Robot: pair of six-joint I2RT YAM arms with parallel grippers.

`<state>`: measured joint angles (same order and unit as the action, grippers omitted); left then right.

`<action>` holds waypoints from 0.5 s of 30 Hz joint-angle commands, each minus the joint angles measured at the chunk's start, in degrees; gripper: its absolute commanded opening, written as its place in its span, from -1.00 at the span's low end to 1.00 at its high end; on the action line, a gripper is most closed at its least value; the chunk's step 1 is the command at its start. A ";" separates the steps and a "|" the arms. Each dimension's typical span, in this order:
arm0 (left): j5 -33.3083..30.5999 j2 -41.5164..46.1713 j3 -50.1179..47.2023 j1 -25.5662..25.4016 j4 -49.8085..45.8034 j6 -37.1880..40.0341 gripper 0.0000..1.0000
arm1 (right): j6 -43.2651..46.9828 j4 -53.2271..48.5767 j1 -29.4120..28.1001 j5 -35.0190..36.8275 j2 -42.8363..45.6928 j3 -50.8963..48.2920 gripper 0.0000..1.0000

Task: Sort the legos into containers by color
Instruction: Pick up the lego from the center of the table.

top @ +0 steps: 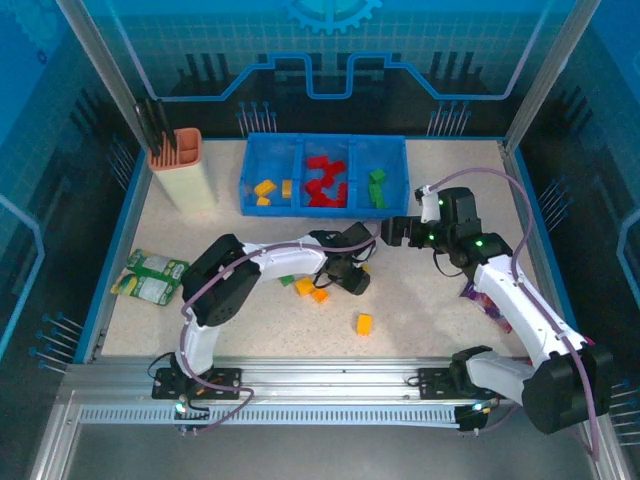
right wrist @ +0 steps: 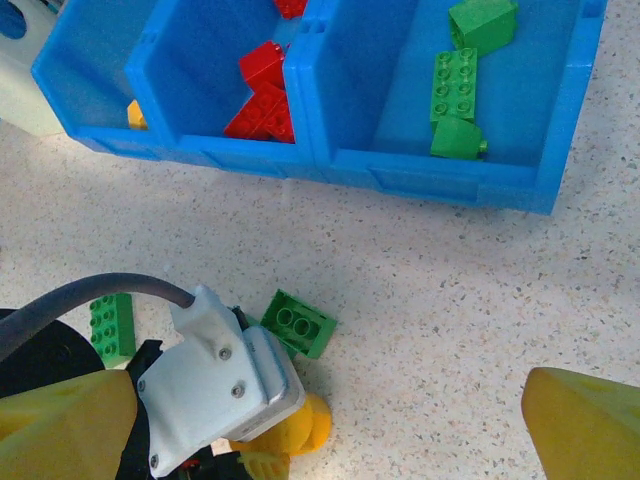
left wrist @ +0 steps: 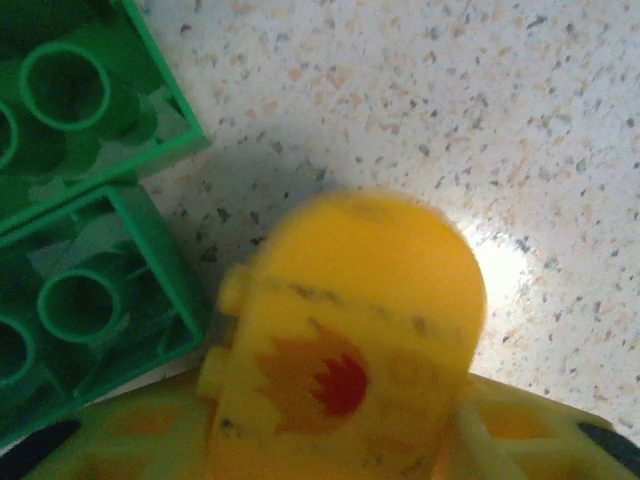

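Observation:
The low blue tray [top: 243, 172] [right wrist: 440, 185] at the back holds yellow and orange bricks [top: 265, 187] on the left, red bricks [top: 325, 180] [right wrist: 262, 68] in the middle and green bricks [top: 376, 187] [right wrist: 455, 85] on the right. My left gripper [top: 350, 276] [left wrist: 330, 440] is shut on the round yellow piece [left wrist: 350, 300] [right wrist: 305, 430] low over the table. Two upturned green bricks [left wrist: 80, 200] [right wrist: 298, 322] lie beside it. The right gripper [top: 393, 232] [right wrist: 320, 410] hovers open just above, between the tray and the left gripper.
Loose on the table are a green brick [top: 287, 280], a yellow one [top: 304, 286] and two orange ones [top: 319, 294] [top: 364, 323]. A tan cup [top: 185, 170] stands back left, a green snack packet [top: 150, 276] lies left, and a purple packet [top: 482, 300] lies under the right arm.

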<state>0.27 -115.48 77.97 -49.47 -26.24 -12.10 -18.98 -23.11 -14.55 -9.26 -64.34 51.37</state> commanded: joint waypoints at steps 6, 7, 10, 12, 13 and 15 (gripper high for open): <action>-1.32 0.75 -0.92 -0.51 -0.03 -1.47 -0.37 | 1.33 -0.53 1.08 0.44 -0.50 -0.66 1.00; -2.06 1.81 -1.58 -0.45 -0.36 -1.62 -0.38 | 1.38 -0.42 1.18 0.42 -0.42 -0.66 1.00; -4.35 5.74 -2.87 -0.45 -1.92 -1.68 -0.40 | 1.68 0.07 1.36 -1.18 -0.38 -0.66 1.00; -6.29 8.70 -3.46 -0.32 -3.52 -1.57 -0.41 | 1.34 0.75 1.37 -0.88 -0.23 -0.66 1.00; -7.41 10.36 -3.83 -0.20 -4.32 -1.53 -0.41 | 1.25 1.02 1.45 -0.81 -0.11 -0.66 1.00; -9.26 13.25 -4.36 0.52 -5.86 -1.33 -0.41 | 1.06 1.55 1.52 -0.81 0.16 -2.21 1.00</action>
<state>-4.91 -108.16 74.26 -49.50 -28.93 -13.19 -18.17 -22.28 -13.80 -9.47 -64.73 50.98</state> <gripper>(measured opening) 0.383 0.998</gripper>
